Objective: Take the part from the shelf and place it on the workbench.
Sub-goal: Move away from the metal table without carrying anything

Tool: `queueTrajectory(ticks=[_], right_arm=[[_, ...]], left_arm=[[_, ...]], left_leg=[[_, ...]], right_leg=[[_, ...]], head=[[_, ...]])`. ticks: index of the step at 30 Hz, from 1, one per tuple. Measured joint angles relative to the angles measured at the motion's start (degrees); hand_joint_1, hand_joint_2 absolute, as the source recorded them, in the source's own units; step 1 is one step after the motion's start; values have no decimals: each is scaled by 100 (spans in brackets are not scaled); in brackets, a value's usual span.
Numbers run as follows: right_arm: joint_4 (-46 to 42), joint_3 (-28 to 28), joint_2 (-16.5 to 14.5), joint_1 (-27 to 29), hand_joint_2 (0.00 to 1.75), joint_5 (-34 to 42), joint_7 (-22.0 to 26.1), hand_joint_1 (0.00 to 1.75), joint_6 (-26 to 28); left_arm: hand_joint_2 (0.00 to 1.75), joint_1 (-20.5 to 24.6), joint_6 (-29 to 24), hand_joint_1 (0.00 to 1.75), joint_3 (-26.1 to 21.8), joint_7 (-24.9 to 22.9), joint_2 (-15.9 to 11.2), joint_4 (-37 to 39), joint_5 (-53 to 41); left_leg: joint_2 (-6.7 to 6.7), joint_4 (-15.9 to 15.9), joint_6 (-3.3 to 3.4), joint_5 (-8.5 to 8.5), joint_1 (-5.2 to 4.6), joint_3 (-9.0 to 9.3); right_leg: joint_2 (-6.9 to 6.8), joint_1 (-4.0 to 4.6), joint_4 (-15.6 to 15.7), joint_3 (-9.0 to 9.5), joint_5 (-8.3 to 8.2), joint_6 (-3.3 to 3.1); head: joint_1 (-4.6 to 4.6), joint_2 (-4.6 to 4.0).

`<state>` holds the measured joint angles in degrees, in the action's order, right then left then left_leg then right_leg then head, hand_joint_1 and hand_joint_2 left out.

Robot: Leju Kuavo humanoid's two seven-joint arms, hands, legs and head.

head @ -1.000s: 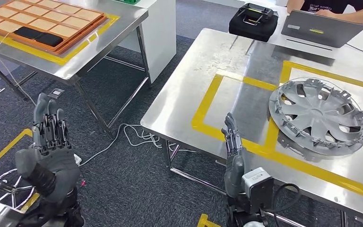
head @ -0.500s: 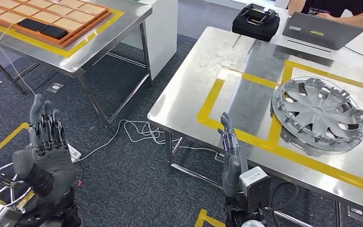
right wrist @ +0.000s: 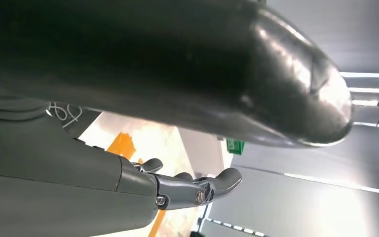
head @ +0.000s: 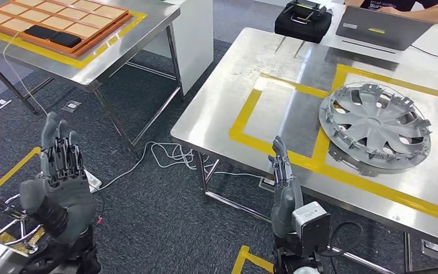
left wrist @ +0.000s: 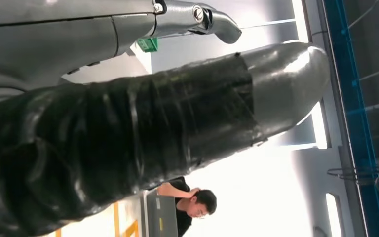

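- Where yellow tape lines cross on the steel workbench, lies the round silver-grey plastic hubcap, inner ribbed side up, flat on the top, overlapping the tape at its left rim.
- Sits well right of both hands, nothing touching it.
- Right hand raised upright just off the bench's near edge, fingers straight & together, pointing up, holding nothing; same in right wrist view, fingers extended, no object.
- Left hand up over the dark carpet floor, far left of the bench, fingers straight, slightly apart, palm empty; big taped thumb across left wrist view.
- Behind the hubcap, at bench's far edge: grey laptop w/ a person's arm behind it, black case beside it.
- Second steel table upper left carrying an orange compartment tray w/ a black flat item inside, yellow tape round it.
- White cable looped on carpet between the tables.
- Wire ring frame on floor near left arm.
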<state>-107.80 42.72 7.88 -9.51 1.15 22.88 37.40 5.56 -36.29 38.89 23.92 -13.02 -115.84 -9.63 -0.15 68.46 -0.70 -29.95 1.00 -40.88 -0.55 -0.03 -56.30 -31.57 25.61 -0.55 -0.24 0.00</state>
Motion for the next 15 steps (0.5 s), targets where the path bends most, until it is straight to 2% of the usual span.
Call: queueTrajectory(ticks=[1,2,3,4,6,7,8,11,12,13,15], right_arm=[[1,1,0,6,0,1,0,0,4],[1,1,1,14,0,1,0,0,7],[1,0,1,22,0,1,0,0,10],[1,1,1,29,0,1,0,0,11],[1,-1,1,34,0,1,2,0,14],[1,-1,1,33,0,1,3,0,15],[1,-2,1,32,0,-1,4,0,20],[1,-5,2,34,0,-9,6,0,52],[0,-7,2,35,0,-15,5,0,63],[0,-9,3,35,0,-22,5,0,71],[0,-10,3,43,0,-31,3,0,85]], left_arm=[[0,-8,-2,0,0,-1,-1,1,1],[0,-16,-4,0,0,-3,-3,2,1],[0,-21,-5,0,-1,-5,-5,3,1],[0,-24,-6,0,-1,-6,-5,4,1],[0,-20,-6,0,-1,-8,-5,3,1],[0,-17,-6,0,-1,-7,-4,1,1],[0,-13,-7,0,-1,-4,-4,-1,-1],[0,-16,-7,0,-3,-1,-5,-1,-2],[0,-19,-7,0,-3,-2,-4,-1,-1],[0,-19,-7,0,-3,-1,-3,-1,-2],[0,-19,-8,0,-3,1,1,-1,-2]], left_leg=[[0,358,-12,-159,1,-126],[0,558,-17,-229,0,-174],[1,544,-13,-206,0,-111],[2,303,1,-103,0,73],[11,-530,49,107,-9,627],[12,-847,80,159,-18,829],[12,-1025,112,172,-31,945],[2,-1064,216,243,-47,948],[5,-1078,247,283,-36,933],[8,-1092,278,324,-21,911],[9,-1097,313,393,-12,830]], right_leg=[[-3,7,-3,-48,-31,-9],[-4,14,-7,-96,-62,-11],[-3,20,-13,-140,-91,-6],[-2,24,-22,-177,-114,4],[1,40,-69,-232,-143,40],[2,47,-96,-254,-151,62],[2,50,-117,-275,-166,93],[3,34,-138,-332,-213,198],[9,30,-198,-380,-155,236],[17,22,-358,-457,-19,273],[25,-3,-991,-703,415,338]], head=[[-27,0],[-49,0],[-73,0],[-98,0],[-149,0],[-163,0],[-170,0],[-163,0],[-157,0],[-135,0],[-64,0]])
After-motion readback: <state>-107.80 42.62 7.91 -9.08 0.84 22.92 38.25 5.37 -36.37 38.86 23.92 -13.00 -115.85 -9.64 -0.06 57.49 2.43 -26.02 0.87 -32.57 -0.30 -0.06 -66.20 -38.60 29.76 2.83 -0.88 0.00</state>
